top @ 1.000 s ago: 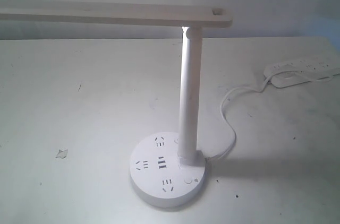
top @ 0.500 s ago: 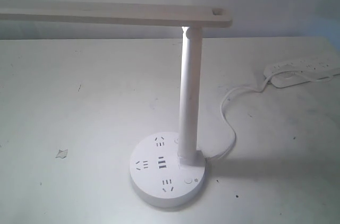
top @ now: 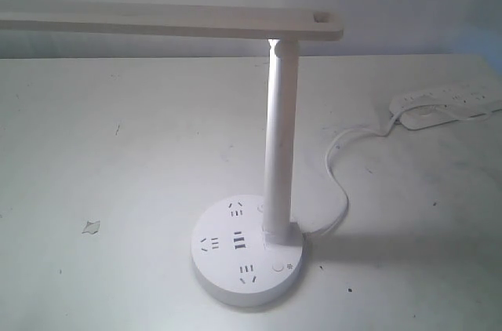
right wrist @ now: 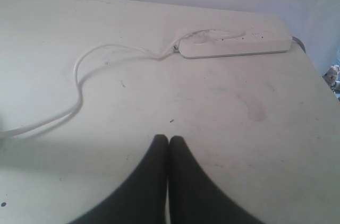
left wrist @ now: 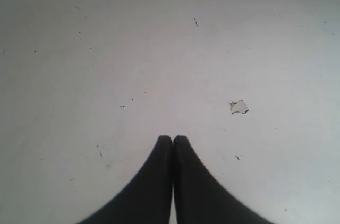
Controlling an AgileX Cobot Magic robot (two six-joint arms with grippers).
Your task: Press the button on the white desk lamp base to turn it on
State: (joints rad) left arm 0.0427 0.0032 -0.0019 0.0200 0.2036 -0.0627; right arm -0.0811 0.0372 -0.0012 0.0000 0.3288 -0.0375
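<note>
Desk lamp [top: 278, 135] upright on table [top: 118, 190]. The button [top: 277, 267] sits on the lamp base [top: 223, 267], just before the column's foot. Left gripper [left wrist: 172, 140] and right gripper [right wrist: 168, 139] are over the tabletop, fingertips pressed together, holding nothing.

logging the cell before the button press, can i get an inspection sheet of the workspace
surface: white table, scuffed and speckled
job's things: lamp upright; button on its base beside the column, nothing touching it
clutter: one small scrap left of the base
end effectors: left end effector and right end effector both shut over bare table, neither in the exterior view
cables: white cable snakes from the base toward a power strip
surroundings: plain pale wall, a small patterned object past the table's right edge
</note>
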